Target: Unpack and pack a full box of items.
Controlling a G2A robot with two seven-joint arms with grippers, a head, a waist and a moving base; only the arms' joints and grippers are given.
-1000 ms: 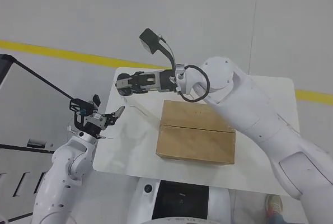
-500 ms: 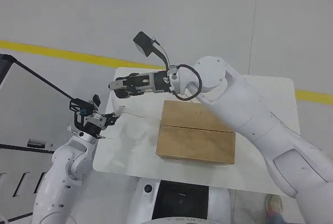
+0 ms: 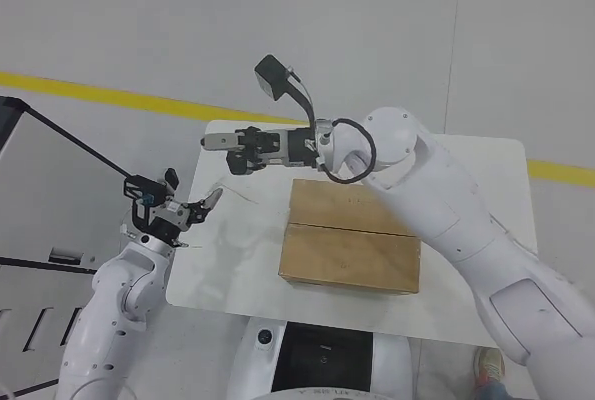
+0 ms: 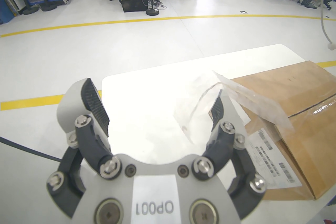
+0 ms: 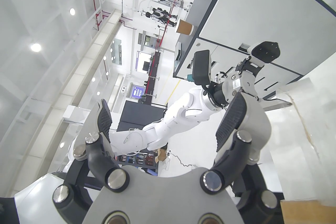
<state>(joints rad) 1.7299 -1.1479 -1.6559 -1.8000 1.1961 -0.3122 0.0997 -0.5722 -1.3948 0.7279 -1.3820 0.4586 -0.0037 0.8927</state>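
Box [image 3: 349, 235]: closed, flaps meeting at the seam, on the middle of the counter [image 3: 237, 260]; unpacking not begun.
Tape strip [image 4: 246, 99]: clear, standing loose from the box's left end, probably freed so the flaps can open.
Left pincer [image 4: 155, 101]: fingers apart at the counter's left edge, strip just beside one finger; contact I cannot tell.
Right pincer [image 3: 222, 150]: fingers apart, empty, over the far left corner.
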